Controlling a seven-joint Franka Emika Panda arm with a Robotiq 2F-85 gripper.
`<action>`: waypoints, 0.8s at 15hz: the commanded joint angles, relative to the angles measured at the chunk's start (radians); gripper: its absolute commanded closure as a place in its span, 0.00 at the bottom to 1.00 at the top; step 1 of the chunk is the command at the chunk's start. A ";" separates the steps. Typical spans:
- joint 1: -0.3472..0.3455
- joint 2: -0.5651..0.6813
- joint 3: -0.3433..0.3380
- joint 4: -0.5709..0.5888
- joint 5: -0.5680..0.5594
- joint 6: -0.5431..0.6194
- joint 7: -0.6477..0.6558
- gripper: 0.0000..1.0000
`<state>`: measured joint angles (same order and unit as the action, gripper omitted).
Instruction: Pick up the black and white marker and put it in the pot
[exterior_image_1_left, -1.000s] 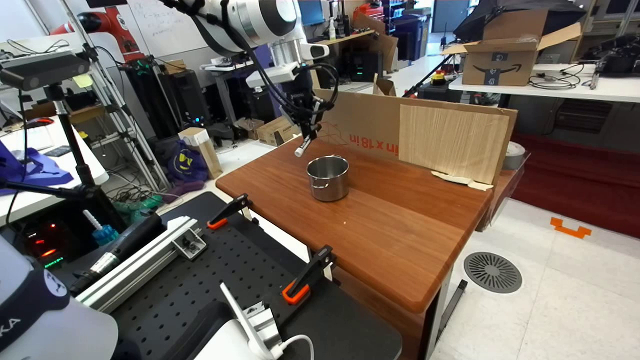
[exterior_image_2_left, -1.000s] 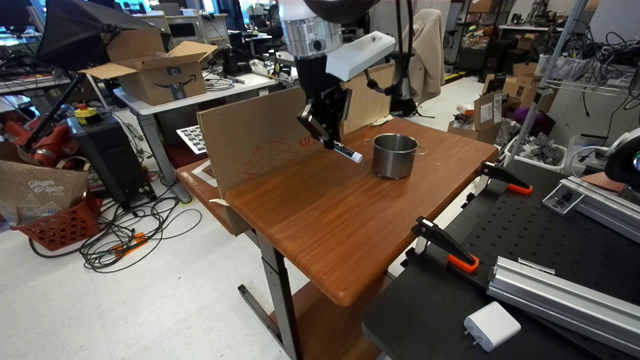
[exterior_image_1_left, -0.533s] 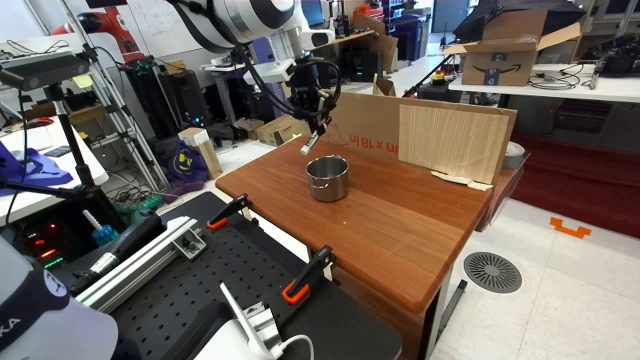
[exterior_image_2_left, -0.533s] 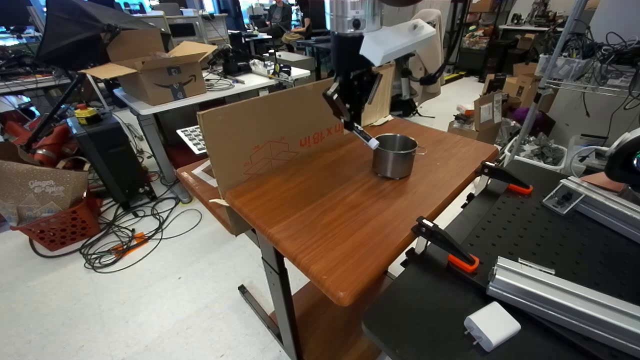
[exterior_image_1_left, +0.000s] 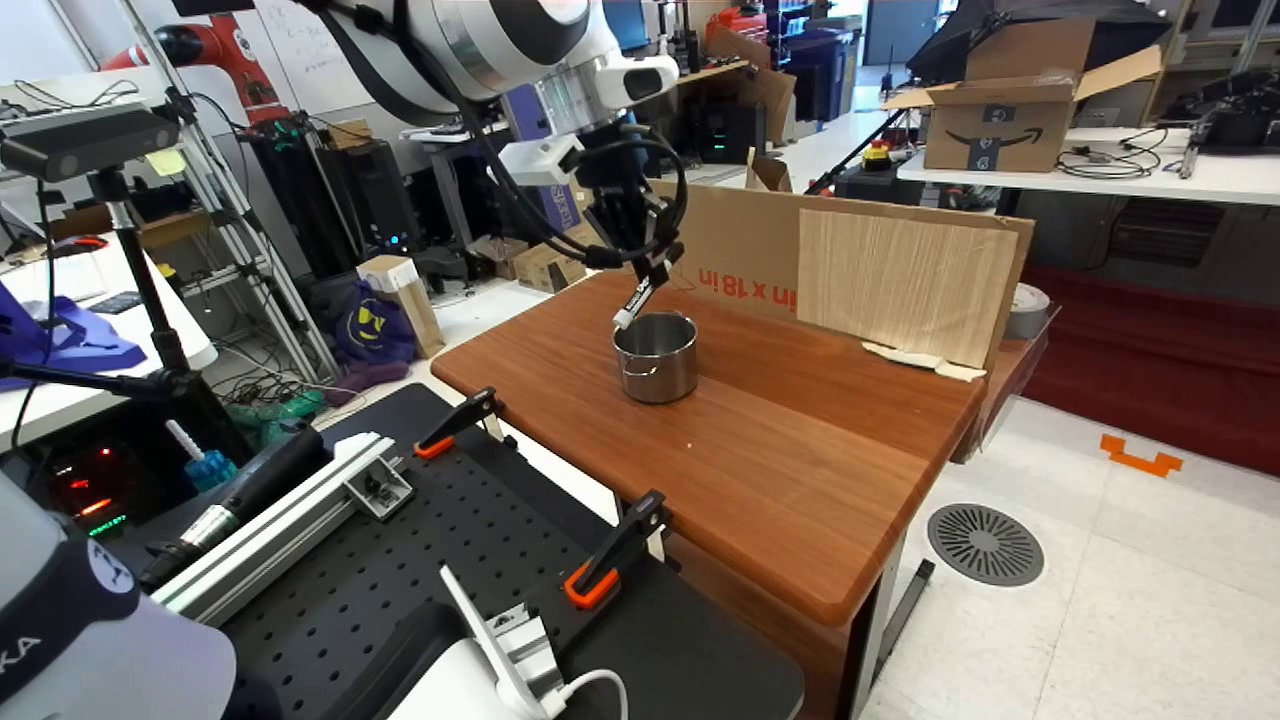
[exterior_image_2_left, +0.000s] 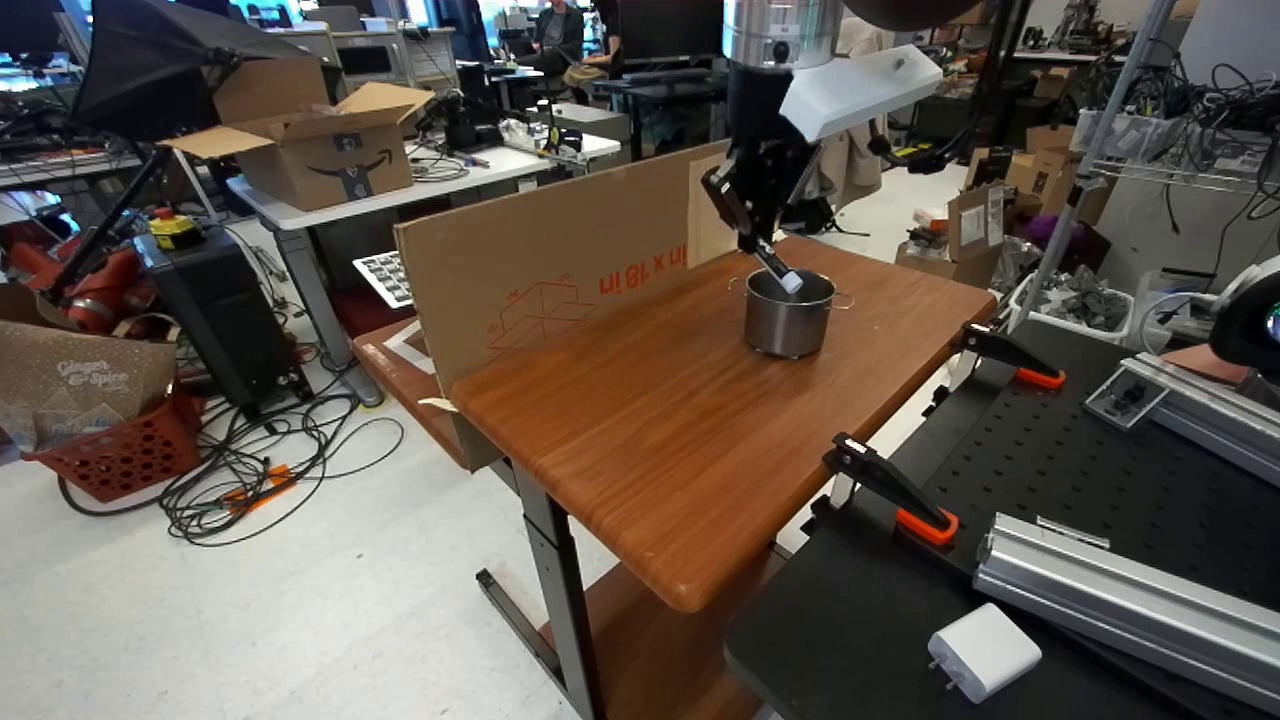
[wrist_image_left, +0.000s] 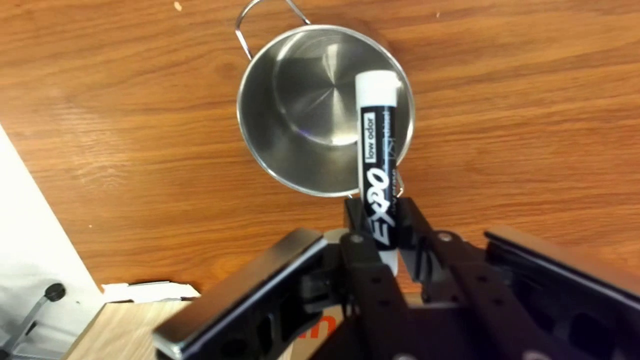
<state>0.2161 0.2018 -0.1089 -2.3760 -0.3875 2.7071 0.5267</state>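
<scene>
My gripper (wrist_image_left: 378, 220) is shut on the black and white marker (wrist_image_left: 378, 145) near its rear end. The marker's white front end points out beyond the fingers and is tilted downward. In the wrist view it overlaps the opening of the pot (wrist_image_left: 300, 172), a grey metal pot with wire handles. In both exterior views the marker (exterior_image_1_left: 637, 298) (exterior_image_2_left: 776, 266) hangs from the gripper (exterior_image_1_left: 660, 266) (exterior_image_2_left: 757, 243), with its white tip at the rim of the pot (exterior_image_1_left: 657, 372) (exterior_image_2_left: 786, 330). The pot stands upright on the table, and its visible inside shows bare metal.
The brown wooden table (exterior_image_1_left: 780, 470) carries the pot. A cardboard panel (exterior_image_2_left: 560, 250) stands upright along the table's edge behind the gripper. Two black and orange clamps (exterior_image_1_left: 615, 550) (exterior_image_2_left: 890, 485) grip the edge of the black perforated board (exterior_image_1_left: 470, 560).
The gripper has moved with the marker toward the pot and a little up. The marker's tip has gone from beside the pot to its rim. The pot has not moved.
</scene>
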 joint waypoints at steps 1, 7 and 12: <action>-0.017 -0.026 -0.017 -0.039 -0.042 0.050 0.058 0.95; -0.034 0.007 -0.017 -0.022 -0.025 0.055 0.054 0.95; -0.036 0.037 -0.017 -0.009 -0.011 0.048 0.047 0.95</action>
<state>0.1862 0.2165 -0.1244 -2.3950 -0.3919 2.7313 0.5614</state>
